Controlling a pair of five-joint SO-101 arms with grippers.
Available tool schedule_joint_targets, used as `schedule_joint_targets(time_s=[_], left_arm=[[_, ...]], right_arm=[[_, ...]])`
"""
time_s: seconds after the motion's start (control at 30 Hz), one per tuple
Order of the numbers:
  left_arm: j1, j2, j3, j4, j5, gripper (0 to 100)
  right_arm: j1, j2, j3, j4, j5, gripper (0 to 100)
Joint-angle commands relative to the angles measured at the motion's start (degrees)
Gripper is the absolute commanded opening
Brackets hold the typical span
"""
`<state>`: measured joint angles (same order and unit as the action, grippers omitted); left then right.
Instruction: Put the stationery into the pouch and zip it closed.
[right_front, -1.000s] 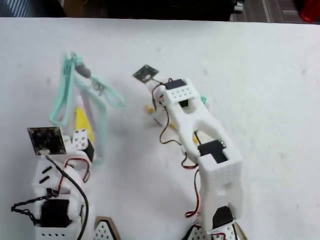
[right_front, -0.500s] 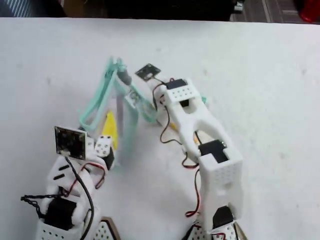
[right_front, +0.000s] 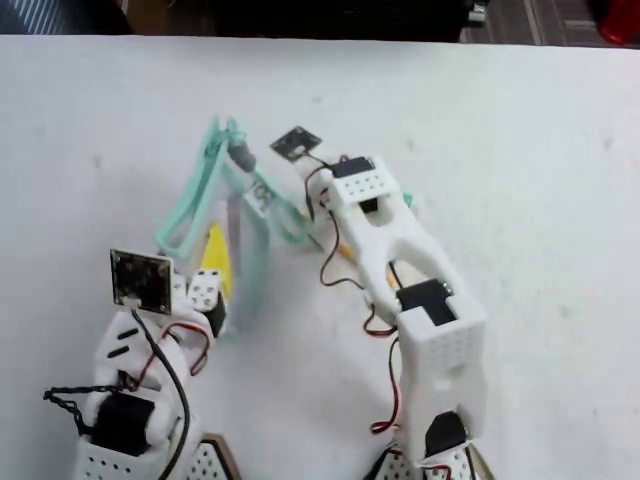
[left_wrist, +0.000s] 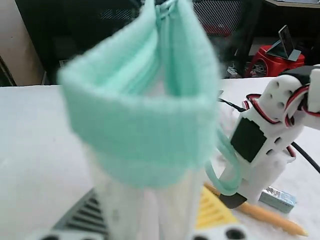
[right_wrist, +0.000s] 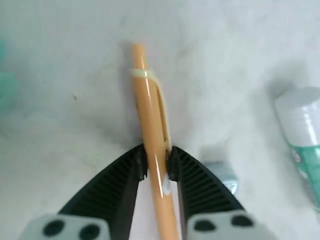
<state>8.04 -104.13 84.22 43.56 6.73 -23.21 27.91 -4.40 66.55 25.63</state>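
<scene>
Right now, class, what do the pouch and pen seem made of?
The pouch: mint band looks like matte woven fabric, fuzzy-edged; body below seems translucent plastic. The pen: likely hard glossy plastic, judging by the highlight along its orange barrel.

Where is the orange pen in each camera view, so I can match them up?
High view: the pen is a short orange sliver poking out beside the right arm, mid-table.
Left wrist view: the pen lies on the table beyond the pouch, under the other arm.
Right wrist view: the pen is pinched in the right gripper.
Shared landmark: the right gripper, closed on the pen.
</scene>
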Motion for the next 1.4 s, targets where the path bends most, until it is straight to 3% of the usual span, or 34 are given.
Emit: schedule_joint_targets(time_s=[0.0, 0.3, 0.43, 0.57, 0.9, 1.2, 1.37], left_arm=[[-0.40, -0.66, -1.14, -1.76, 0.09, 2], [1.71, -0.66, -0.97, -3.87, 0.09, 3], [6.02, -0.66, -1.05, -4.40, -0.26, 3], [10.68, -0.66, 0.09, -4.40, -7.74, 2], [11.30, -0.66, 1.23, -4.13, -6.86, 2], [11.38, -0.66, 3.78, -5.89, -6.86, 2], [11.38, -0.66, 3.96, -5.80, -6.86, 2]], right_arm=[[1.71, -9.80, -6.95, 6.64, -0.44, 1.7], [7.60, -32.40, -22.33, 23.87, -0.62, 1.7], [7.87, -40.31, -22.15, 25.19, -1.49, 1.7], [7.87, -48.84, -22.24, 25.45, -5.19, 1.7], [7.34, -70.20, -22.15, 21.58, -5.89, 1.7], [-6.46, -75.65, -22.15, 21.85, -5.36, 1.7], [-10.68, -75.47, -22.15, 23.60, -5.89, 1.7]])
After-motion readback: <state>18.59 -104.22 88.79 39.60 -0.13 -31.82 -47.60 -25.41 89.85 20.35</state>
